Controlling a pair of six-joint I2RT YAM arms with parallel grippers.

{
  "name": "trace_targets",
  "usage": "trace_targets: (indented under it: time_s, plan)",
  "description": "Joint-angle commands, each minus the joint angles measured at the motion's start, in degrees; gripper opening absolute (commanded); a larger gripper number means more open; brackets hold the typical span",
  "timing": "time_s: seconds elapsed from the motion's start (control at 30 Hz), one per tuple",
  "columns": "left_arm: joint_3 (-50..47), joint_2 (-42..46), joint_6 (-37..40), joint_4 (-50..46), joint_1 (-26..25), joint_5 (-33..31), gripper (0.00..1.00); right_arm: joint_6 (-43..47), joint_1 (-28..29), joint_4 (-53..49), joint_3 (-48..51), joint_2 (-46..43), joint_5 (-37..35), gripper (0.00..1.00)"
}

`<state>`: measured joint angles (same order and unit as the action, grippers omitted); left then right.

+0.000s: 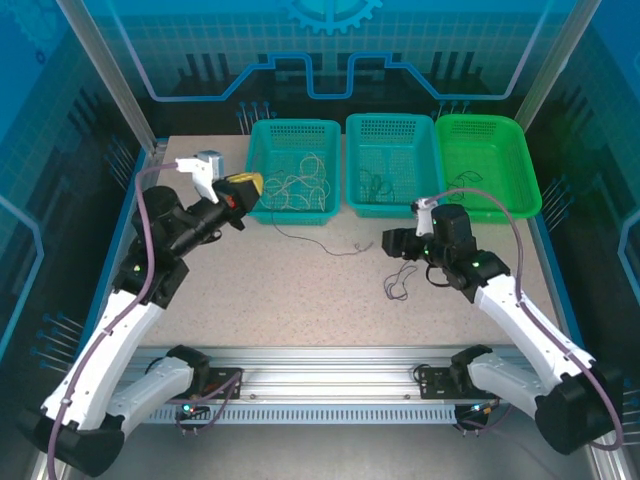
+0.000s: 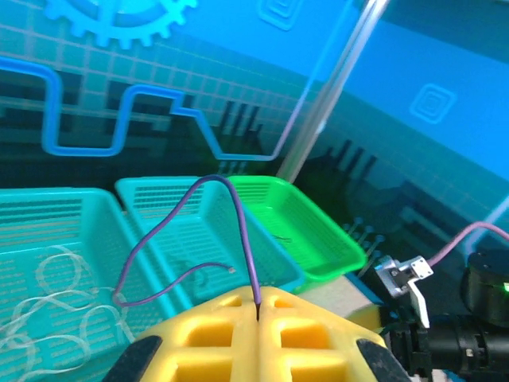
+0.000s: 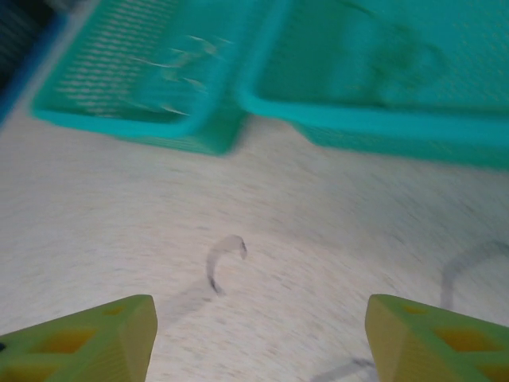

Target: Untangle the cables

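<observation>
Pinches purple cable [image 2: 246,239] in closed left gripper [image 2: 258,310] raised beside left basket [image 1: 295,123] holding pale cables [image 1: 300,182], holds right gripper [image 3: 261,318] spread wide apart low over table [image 3: 95,223] with loose dark cable [image 3: 210,267] lying just ahead of fingers.

A pale, speckled surface [image 1: 300,300] sits inside a booth of glossy blue walls. The back wall [image 1: 200,40] carries a lighter gear emblem [image 1: 330,22] and a stepped line pattern. Slanting silver posts [image 1: 105,70] frame the corners — a grooved aluminium rail [image 1: 330,385] runs along the near edge. The light is even and bluish.
</observation>
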<state>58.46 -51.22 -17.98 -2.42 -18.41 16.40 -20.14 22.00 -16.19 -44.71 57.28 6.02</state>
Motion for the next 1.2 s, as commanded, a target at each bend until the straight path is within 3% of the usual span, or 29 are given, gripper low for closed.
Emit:
trace_targets:
  time_s: [0.0, 0.3, 0.43, 0.63, 0.77, 0.87, 1.03, 1.1, 1.17]
  plan:
    - [2.2, -2.1, -1.1, 6.2, -2.9, 4.9, 0.00, 7.6, 4.4, 10.5, -1.6, 1.0, 14.6, 0.72]
    - [4.0, -8.6, -0.2, 8.8, -9.3, 4.3, 0.00, 7.5, 16.0, 29.3, -7.4, 15.8, 24.4, 0.72]
    - [2.6, -8.4, -0.7, 10.2, -10.1, 3.5, 0.00, 8.3, 20.7, 31.2, -10.0, 21.5, 23.8, 0.72]
    - [1.8, -7.8, -0.4, 10.2, -10.2, 2.6, 0.00, 5.5, 23.1, 38.9, -9.3, 28.0, 21.9, 0.71]
    - [1.9, -7.8, -0.2, 10.9, -10.2, 3.0, 0.00, 6.0, 23.9, 43.3, -8.1, 31.4, 14.7, 0.69]
    - [1.9, -7.6, 0.5, 10.5, -10.3, 3.1, 0.00, 6.1, 24.1, 42.0, -8.8, 32.6, 10.7, 0.56]
    - [1.7, -7.3, 2.4, 8.9, -10.2, 1.8, 0.00, 5.2, 24.2, 41.5, -7.7, 31.2, 9.5, 0.11]
    - [1.3, -7.2, 2.8, 8.8, -10.3, 1.2, 0.02, 4.9, 24.2, 41.4, -6.9, 29.8, 9.3, 0.00]
    - [0.6, -6.9, 3.4, 9.3, -10.3, 0.8, 0.12, 3.6, 23.8, 41.5, -6.0, 27.9, 8.5, 0.00]
